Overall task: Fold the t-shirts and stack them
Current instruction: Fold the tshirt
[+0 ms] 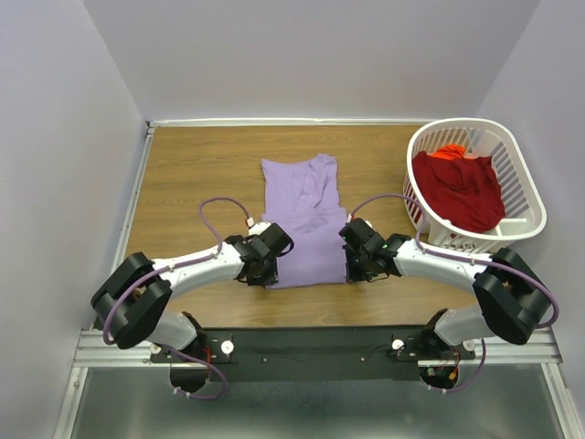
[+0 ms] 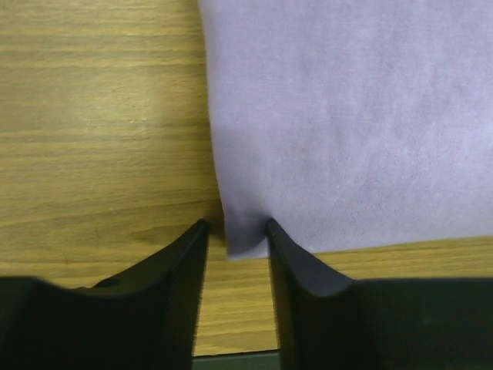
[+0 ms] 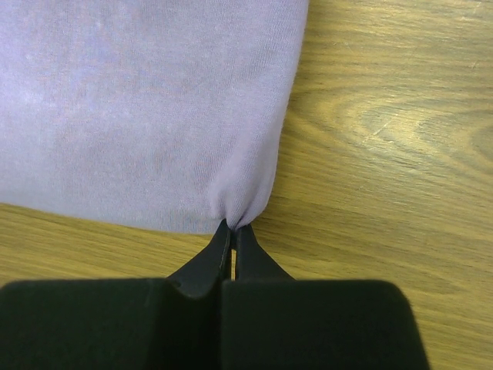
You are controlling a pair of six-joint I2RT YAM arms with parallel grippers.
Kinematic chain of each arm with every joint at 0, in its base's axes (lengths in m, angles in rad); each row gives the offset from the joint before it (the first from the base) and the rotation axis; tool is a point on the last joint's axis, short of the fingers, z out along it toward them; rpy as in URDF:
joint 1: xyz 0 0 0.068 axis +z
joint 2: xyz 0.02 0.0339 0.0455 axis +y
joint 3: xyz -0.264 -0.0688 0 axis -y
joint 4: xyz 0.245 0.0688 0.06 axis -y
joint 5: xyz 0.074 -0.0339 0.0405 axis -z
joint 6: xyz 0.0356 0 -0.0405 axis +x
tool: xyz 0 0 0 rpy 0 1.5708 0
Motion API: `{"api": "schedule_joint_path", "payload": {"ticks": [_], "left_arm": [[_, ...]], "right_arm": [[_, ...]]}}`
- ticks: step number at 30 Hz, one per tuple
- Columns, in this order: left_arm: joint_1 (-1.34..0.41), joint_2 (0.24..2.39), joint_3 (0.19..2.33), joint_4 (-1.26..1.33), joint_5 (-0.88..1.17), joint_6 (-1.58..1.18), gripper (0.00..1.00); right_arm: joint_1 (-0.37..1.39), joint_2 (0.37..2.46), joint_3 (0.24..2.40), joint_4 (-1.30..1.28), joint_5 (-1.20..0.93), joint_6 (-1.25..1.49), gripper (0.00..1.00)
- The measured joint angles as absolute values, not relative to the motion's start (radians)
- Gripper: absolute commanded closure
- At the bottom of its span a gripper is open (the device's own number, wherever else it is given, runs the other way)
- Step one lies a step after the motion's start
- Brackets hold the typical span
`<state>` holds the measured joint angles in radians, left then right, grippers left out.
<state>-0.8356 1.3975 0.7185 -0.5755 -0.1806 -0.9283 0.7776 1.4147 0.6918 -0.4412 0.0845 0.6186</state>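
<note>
- The purple shirt (image 1: 302, 219) is laid flat on the table (image 1: 192, 174), left of the basket (image 1: 526, 197). A red shirt (image 1: 462, 187) is bunched inside the basket.
- The long axis is set parallel to the basket's left wall, with the hem toward the arms.
- The right gripper (image 3: 233, 227) is pinched tight on the hem corner nearer the basket.
- The left gripper (image 2: 236, 225) is held part open astride the farther corner, with nothing gripped.
- For an even fold, the left corner should be clamped first, then both corners lifted together.

We log two matching arms. The left arm (image 1: 196, 265) and right arm (image 1: 439, 261) both have white link shells between bulky black joint housings. A lavender cable (image 1: 215, 203) loops off the left forearm and a second cable (image 1: 379, 198) off the right. Left gripper (image 2: 236, 225): matte black fingers (image 2: 173, 270), tapered to wedges. The right gripper (image 3: 233, 230) looks the same
</note>
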Motion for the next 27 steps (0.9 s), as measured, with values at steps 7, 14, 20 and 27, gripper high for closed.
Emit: {"api": "schedule_joint_path", "payload": {"ticks": [7,14,20,27], "left_arm": [[-0.852,1.41,0.722,-0.551,-0.179,-0.933,1.0],[-0.907,1.407,0.722,-0.557,-0.175,-0.947,1.0],[-1.175,1.348,0.718,-0.662,-0.102,-1.051,1.0],[-1.316,1.126,0.672,-0.789,-0.033,-1.208,1.0]], "right_arm": [[0.778,1.414,0.691,-0.44,0.084,0.618,1.0],[0.8,1.404,0.681,-0.437,0.069,0.622,1.0],[1.07,1.347,0.642,-0.524,0.017,0.773,1.0],[1.299,1.314,0.675,-0.765,-0.006,0.963,1.0]]}}
